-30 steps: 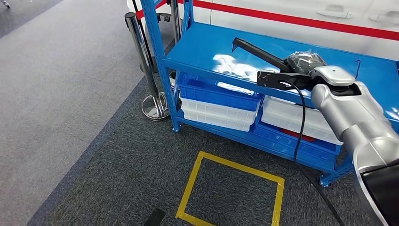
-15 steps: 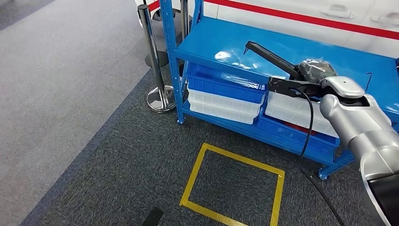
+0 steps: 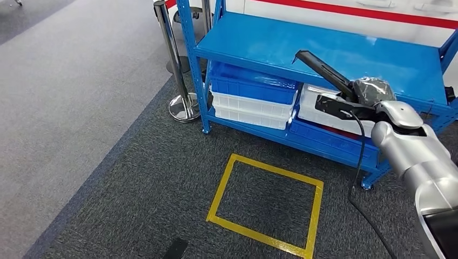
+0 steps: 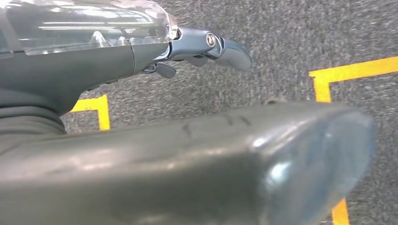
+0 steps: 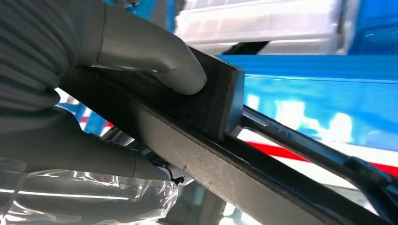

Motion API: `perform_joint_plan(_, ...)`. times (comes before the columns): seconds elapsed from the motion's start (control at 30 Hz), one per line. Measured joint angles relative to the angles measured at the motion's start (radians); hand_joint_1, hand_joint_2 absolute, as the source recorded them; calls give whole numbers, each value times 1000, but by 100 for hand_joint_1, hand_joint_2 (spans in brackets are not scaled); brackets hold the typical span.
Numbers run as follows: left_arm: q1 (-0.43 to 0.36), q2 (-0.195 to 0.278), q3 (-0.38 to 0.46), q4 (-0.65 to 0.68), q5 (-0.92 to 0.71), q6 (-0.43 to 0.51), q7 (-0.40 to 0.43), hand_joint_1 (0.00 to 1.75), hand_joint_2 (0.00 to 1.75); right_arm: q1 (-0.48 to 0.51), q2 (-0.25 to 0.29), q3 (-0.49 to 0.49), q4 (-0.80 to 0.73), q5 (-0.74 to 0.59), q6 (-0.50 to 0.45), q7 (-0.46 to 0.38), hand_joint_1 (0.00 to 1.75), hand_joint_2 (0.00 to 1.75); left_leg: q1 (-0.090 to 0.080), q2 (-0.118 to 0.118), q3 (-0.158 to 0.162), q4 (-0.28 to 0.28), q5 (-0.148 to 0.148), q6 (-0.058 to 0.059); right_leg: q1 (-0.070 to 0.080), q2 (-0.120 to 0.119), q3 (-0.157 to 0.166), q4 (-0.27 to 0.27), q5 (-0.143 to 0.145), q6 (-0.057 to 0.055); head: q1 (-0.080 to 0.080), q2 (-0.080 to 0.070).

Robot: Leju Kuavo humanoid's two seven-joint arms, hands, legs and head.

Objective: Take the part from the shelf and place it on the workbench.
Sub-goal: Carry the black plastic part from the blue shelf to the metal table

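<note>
While R hand (image 3: 363, 93) grips the long black part (image 3: 324, 70) clear above the blue shelf (image 3: 270, 40) at right, pickup looks done; carry to workbench + placing remain; L hand (image 4: 206, 47) empty, fingers extended.

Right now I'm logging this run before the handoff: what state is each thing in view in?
Part: long black piece, lifted off the shelf, gripped by the right hand.
Right hand: holds the part, thumb pressed on it.
Left hand: hangs over the carpet, holding nothing.
Blue shelf: top level bare.
Bins: stacked on the lower level.
</note>
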Motion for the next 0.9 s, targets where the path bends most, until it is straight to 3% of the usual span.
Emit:
perform_joint_plan(0.03,0,0,1,0,0,0,-1,0,0,8,-1,-2,0,2,-6,1,175,175,0,0,-4,55,-19,0,2,0,-13,0,10,-1,0,0)
perform_joint_plan(0.07,0,0,2,0,0,0,-2,0,0,16,-2,-3,0,2,-9,1,175,175,0,0,5,82,-16,2,5,1,-25,1,20,-2,0,0)
perform_joint_plan(0.1,-1,0,2,0,0,0,-3,0,0,23,-3,-5,0,3,-10,1,175,175,-2,0,29,74,4,7,8,1,-37,1,30,-2,0,0)
perform_joint_plan(0.17,-3,1,2,0,0,-1,-6,0,0,30,-6,-10,0,4,-11,2,175,175,-9,-1,122,-36,36,29,14,2,-57,1,48,0,0,0)
perform_joint_plan(0.23,-5,2,3,0,0,-2,-8,0,0,32,-11,-17,0,6,-15,9,175,175,-18,0,214,-170,26,47,14,1,-67,-2,65,7,0,0)
perform_joint_plan(0.3,-6,3,3,0,0,-4,-8,0,0,34,-16,-23,0,7,-23,16,175,175,-26,0,241,-227,21,52,7,-1,-67,-13,84,20,0,0)
perform_joint_plan(0.37,-6,3,4,0,0,-5,-9,0,0,41,-23,-29,1,11,-31,19,175,175,-28,2,235,-249,51,59,4,-1,-69,-29,98,33,0,0)
perform_joint_plan(0.4,-6,3,4,0,0,-5,-9,0,0,44,-27,-31,1,13,-35,19,175,175,-26,4,232,-264,68,63,5,0,-75,-22,83,37,0,0)
perform_joint_plan(0.43,-6,2,4,0,-1,-5,-9,0,0,47,-32,-34,2,17,-38,19,175,175,-23,6,225,-276,87,67,6,1,-87,5,47,41,0,0)
perform_joint_plan(0.5,-6,1,4,0,-2,-5,-9,0,0,52,-41,-40,5,24,-38,14,175,175,-20,8,201,-283,112,70,6,1,-118,119,-52,47,0,0)
perform_joint_plan(0.53,-6,1,4,0,-2,-6,-10,0,0,58,-46,-44,6,25,-38,5,175,175,-20,8,186,-280,121,69,4,1,-128,180,-79,51,0,0)
perform_joint_plan(0.57,-5,0,5,0,-2,-8,-13,0,0,66,-52,-51,7,20,-40,-10,175,175,-19,7,172,-277,130,67,3,1,-128,219,-80,54,0,0)
perform_joint_plan(0.6,-5,1,5,0,-2,-9,-17,0,0,78,-58,-58,7,13,-46,-31,175,175,-17,7,157,-272,137,65,0,1,-113,228,-60,58,0,0)
perform_joint_plan(0.67,-4,1,8,0,0,-9,-26,0,0,103,-73,-76,3,-4,-69,-80,175,175,-13,7,129,-255,148,59,-6,0,-41,148,-16,64,0,0)
perform_joint_plan(0.73,-4,1,14,0,2,-6,-33,0,0,125,-87,-92,-6,-13,-94,-114,175,175,-13,7,104,-235,154,49,-4,2,35,35,-27,62,0,0)
perform_joint_plan(0.8,-4,1,24,0,15,-3,-24,0,0,142,-99,-104,-15,-19,-108,-130,175,175,-15,7,92,-226,162,38,3,5,58,-9,-48,47,0,0)
perform_joint_plan(0.87,-3,1,40,0,36,-2,-4,0,0,158,-107,-112,-21,-22,-113,-139,175,175,-15,6,87,-223,166,27,1,5,50,-12,-38,29,0,0)
perform_joint_plan(0.9,-1,1,48,0,41,-1,4,0,0,163,-107,-115,-26,-22,-113,-142,175,175,-14,5,79,-208,152,22,0,4,46,-13,-32,19,0,0)
